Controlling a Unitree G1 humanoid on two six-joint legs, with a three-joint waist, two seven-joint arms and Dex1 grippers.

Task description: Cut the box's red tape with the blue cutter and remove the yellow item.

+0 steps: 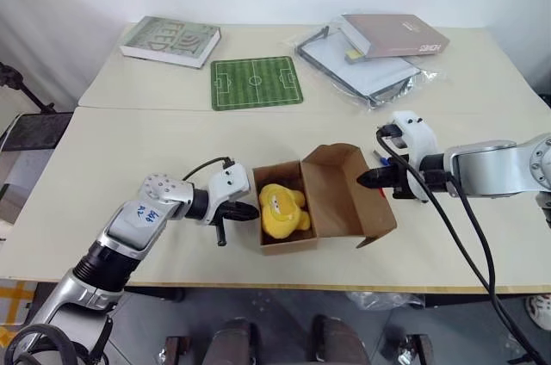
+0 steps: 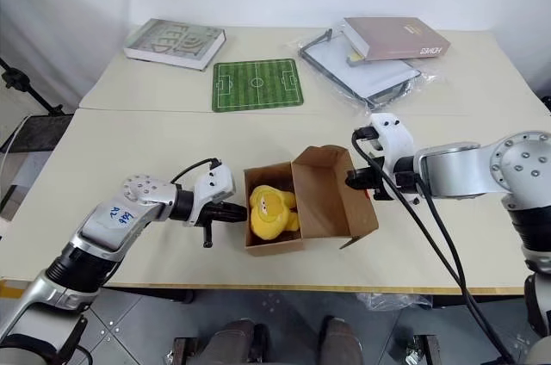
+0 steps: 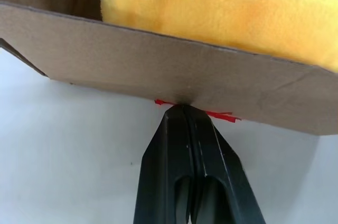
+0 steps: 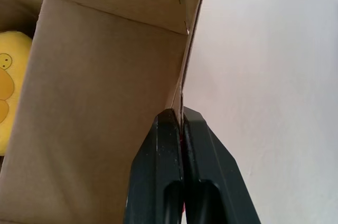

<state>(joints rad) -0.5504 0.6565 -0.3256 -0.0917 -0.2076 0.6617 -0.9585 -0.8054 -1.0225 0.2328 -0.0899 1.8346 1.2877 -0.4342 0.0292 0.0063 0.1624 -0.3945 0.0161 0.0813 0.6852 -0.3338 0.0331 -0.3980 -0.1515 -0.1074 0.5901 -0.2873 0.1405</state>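
We find a pale table carrying the whole scene. Toward its far side lie a green football-pitch mat, a grey-green book at the far left, and a mauve hardcover book resting on a clear plastic sleeve of papers at the far right.

Near the front edge stands the box — brown cardboard, open, its lid flap raised on the right side. Inside lies the yellow item, a soft plush toy with a drawn face, in full sight.

We see the left gripper at the box's left wall, its black fingers pressed together with their tips against the cardboard. A torn shred of the red tape shows at the wall's lower edge just beside those tips.

The right gripper meets the raised flap from the right; its fingers are pinched onto the flap's thin edge.

A small part of the blue cutter lies on the table just behind the right gripper — apart from both grippers.
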